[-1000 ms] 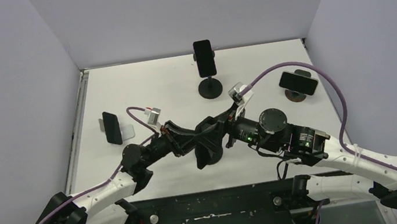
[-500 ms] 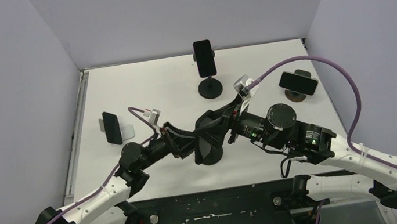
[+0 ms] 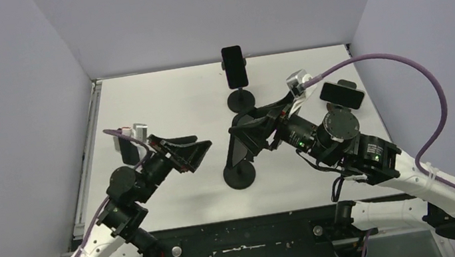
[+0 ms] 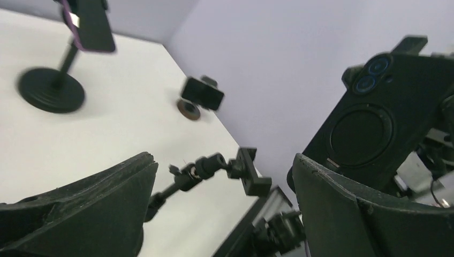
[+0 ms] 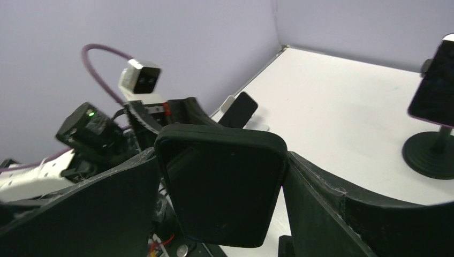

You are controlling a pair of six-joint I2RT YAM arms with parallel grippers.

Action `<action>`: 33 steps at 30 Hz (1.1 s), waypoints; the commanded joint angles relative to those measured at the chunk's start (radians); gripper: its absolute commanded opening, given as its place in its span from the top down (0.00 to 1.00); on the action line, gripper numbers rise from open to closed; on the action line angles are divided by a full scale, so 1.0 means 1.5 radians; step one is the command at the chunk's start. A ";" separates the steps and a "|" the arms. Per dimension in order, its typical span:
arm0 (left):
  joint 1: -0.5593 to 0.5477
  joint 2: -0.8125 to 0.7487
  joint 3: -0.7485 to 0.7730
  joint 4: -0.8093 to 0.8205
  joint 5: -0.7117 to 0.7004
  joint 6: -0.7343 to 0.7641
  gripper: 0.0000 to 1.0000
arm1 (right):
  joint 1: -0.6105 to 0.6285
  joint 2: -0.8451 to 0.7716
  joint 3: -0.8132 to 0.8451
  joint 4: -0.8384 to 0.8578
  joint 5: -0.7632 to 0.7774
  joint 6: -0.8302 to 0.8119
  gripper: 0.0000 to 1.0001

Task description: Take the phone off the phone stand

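Note:
The black phone sits between the fingers of my right gripper, which is shut on its edges. In the left wrist view the phone shows its camera side and hangs up and to the right of the phone stand's bare clamp, apart from it. From above, the phone hovers over the stand's round base. My left gripper stands open with nothing in it, to the left of the stand; the same holds in its own view.
A second phone on a tall black stand is at the back middle. A third phone rests on a low stand at the right. Another phone leans on a white holder at the left, near the table's left edge.
My left gripper has opened and drawn back to the left, away from the stand. My right gripper has moved right and back with the phone in it.

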 commanded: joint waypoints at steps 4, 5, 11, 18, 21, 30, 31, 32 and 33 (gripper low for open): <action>0.006 -0.068 0.136 -0.170 -0.176 0.170 0.03 | 0.000 0.045 0.096 -0.009 0.178 0.010 1.00; 0.005 -0.064 0.155 -0.176 -0.141 0.197 0.03 | 0.000 0.056 0.110 -0.022 0.196 0.014 1.00; 0.005 0.000 0.269 -0.265 0.024 0.316 0.03 | -0.001 0.139 0.198 -0.083 0.235 0.022 1.00; 0.006 0.045 0.314 -0.308 0.069 0.362 0.06 | -0.001 0.185 0.233 -0.083 0.213 0.025 1.00; 0.005 0.071 0.317 -0.309 0.085 0.369 0.15 | -0.002 0.195 0.238 -0.075 0.205 0.031 1.00; 0.006 0.124 0.321 -0.281 0.109 0.339 0.24 | -0.002 0.202 0.231 -0.060 0.173 0.034 1.00; 0.005 0.129 0.320 -0.280 0.111 0.336 0.25 | -0.002 0.202 0.229 -0.058 0.170 0.034 1.00; 0.005 0.133 0.319 -0.277 0.114 0.335 0.26 | -0.002 0.202 0.226 -0.057 0.166 0.033 1.00; 0.006 0.135 0.318 -0.276 0.121 0.333 0.29 | -0.001 0.201 0.223 -0.055 0.164 0.032 1.00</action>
